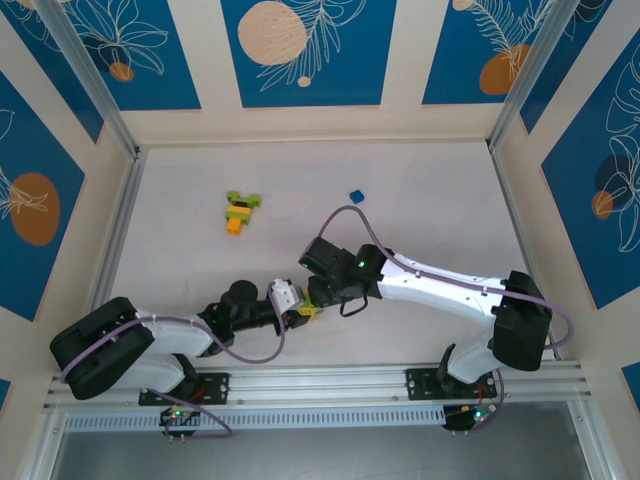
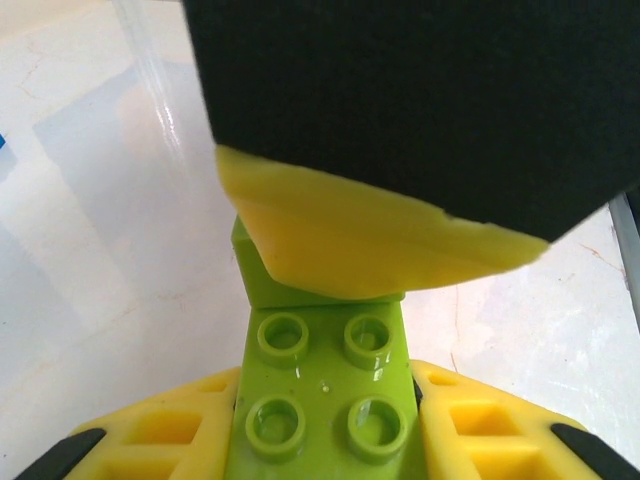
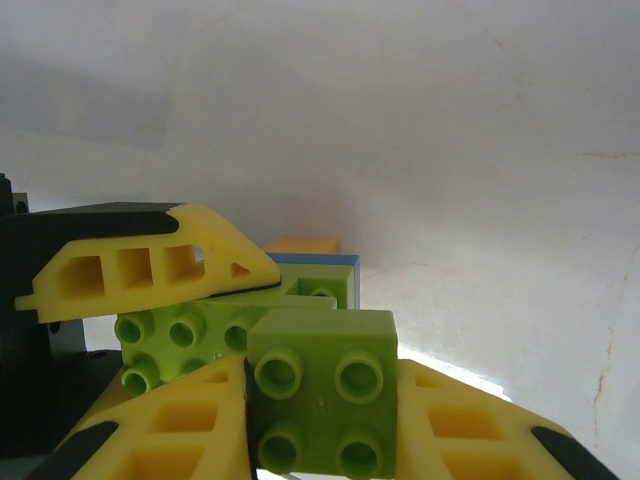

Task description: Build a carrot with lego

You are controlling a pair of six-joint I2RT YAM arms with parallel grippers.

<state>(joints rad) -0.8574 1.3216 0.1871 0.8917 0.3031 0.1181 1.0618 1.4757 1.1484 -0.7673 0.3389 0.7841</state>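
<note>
My left gripper point(image 2: 325, 445) is shut on a lime green lego brick point(image 2: 325, 385) with four studs showing, its yellow fingers point(image 2: 150, 435) pressed on both sides. My right gripper point(image 3: 320, 425) is shut on a second lime green two-by-two brick point(image 3: 320, 385). The two grippers point(image 1: 300, 312) point(image 1: 318, 293) meet tip to tip just above the table's near middle. In the right wrist view the left gripper's brick point(image 3: 185, 335) touches the right one's left side. Behind them sit a blue piece point(image 3: 345, 275) and an orange piece point(image 3: 300, 245); whether they are attached I cannot tell.
A small green and orange lego assembly point(image 1: 240, 211) lies on the white table point(image 1: 430, 200) at the far left of centre. A single blue brick point(image 1: 355, 195) lies to its right. Patterned walls close the table on three sides.
</note>
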